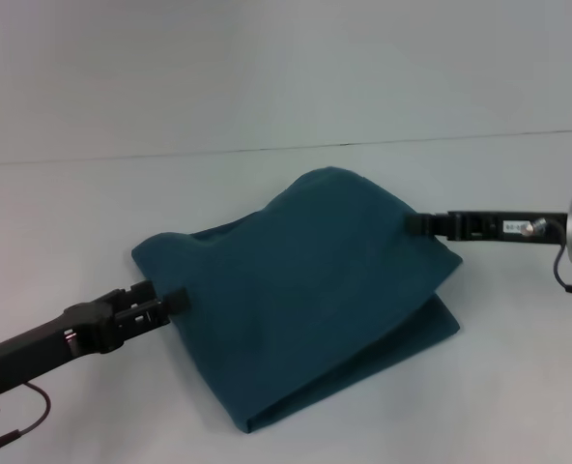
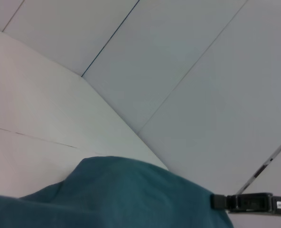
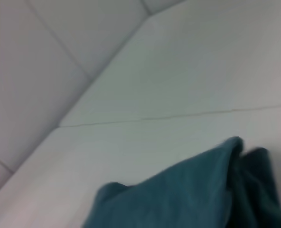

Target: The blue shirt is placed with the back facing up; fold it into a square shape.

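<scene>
Plain white table (image 1: 64, 242), matte, one thin dark seam running across its far part. Behind it a pale grey-white wall (image 1: 267, 68) of flat panels, thin dark joints between them in the left wrist view. Even, soft light, no hard shadows.

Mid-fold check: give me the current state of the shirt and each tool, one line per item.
blue shirt: folded over in layers, upper layer lifted and draped between the two tools, lower layer flat on the white table.
left tool: at the shirt's left edge, open.
right tool: at the shirt's right edge, shut on the fabric.
</scene>
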